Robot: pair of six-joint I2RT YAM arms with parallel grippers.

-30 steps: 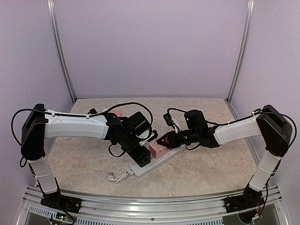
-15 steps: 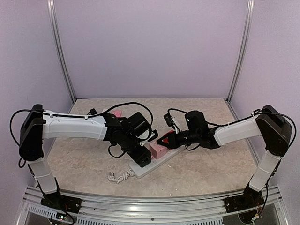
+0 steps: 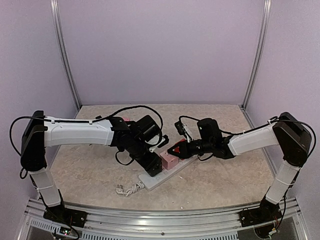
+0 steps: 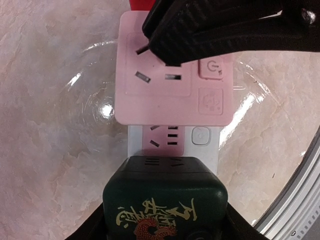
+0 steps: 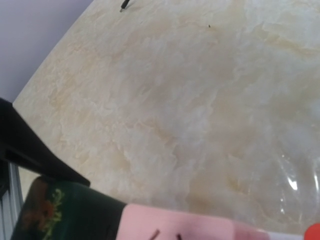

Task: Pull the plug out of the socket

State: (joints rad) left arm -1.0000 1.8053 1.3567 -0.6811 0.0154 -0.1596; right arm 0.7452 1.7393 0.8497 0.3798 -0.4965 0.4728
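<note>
Top view: the socket [image 3: 159, 177] lies slantwise on the surface [image 3: 220, 185]. The left gripper [image 3: 152, 168] is over its near half, and the right gripper [image 3: 175, 149] is at the pink cube [image 3: 168, 160].

Left wrist: the left fingers [image 4: 92, 227] clamp the green cube plug [image 4: 165, 200], already coming up out of the socket. The right fingers, drawn together, rest on the pink cube's top.

Right wrist: just cube tops and bare surface.

Best pull looks straight up, no twisting, with the right pinning the socket down.
</note>
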